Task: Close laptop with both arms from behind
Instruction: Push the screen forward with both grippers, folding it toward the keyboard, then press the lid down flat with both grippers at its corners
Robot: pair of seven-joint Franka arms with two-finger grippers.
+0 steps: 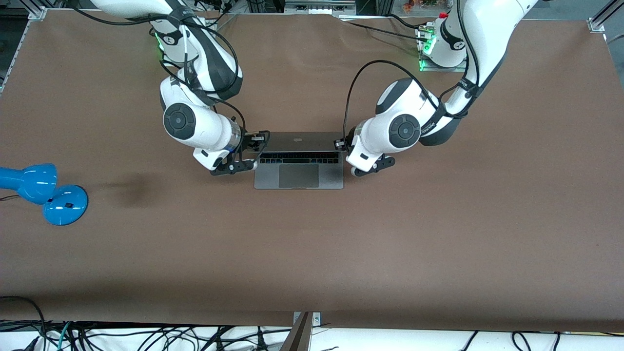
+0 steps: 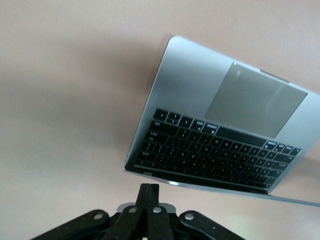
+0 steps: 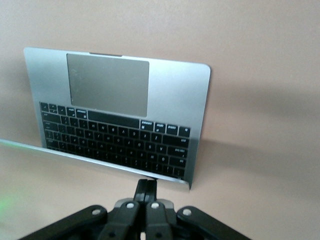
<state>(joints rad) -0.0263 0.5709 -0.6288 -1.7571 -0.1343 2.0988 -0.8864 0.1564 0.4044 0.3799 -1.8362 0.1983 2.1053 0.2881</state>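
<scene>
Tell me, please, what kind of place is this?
Probably a robotics lab: two white robot arms are mounted at a brown-covered table with aluminium framing at its corners, and loose cables lie along its edge.

Even overhead light fills the front view, leaving a soft dark shadow patch near the blue lamp (image 1: 44, 192). Both wrist views look hazy, with pale sheen on the laptop (image 2: 220, 145).

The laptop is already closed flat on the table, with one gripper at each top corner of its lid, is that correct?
Not quite. The laptop is still open: the front view shows its keyboard and trackpad. The left gripper and right gripper are indeed at the lid's corners.
</scene>
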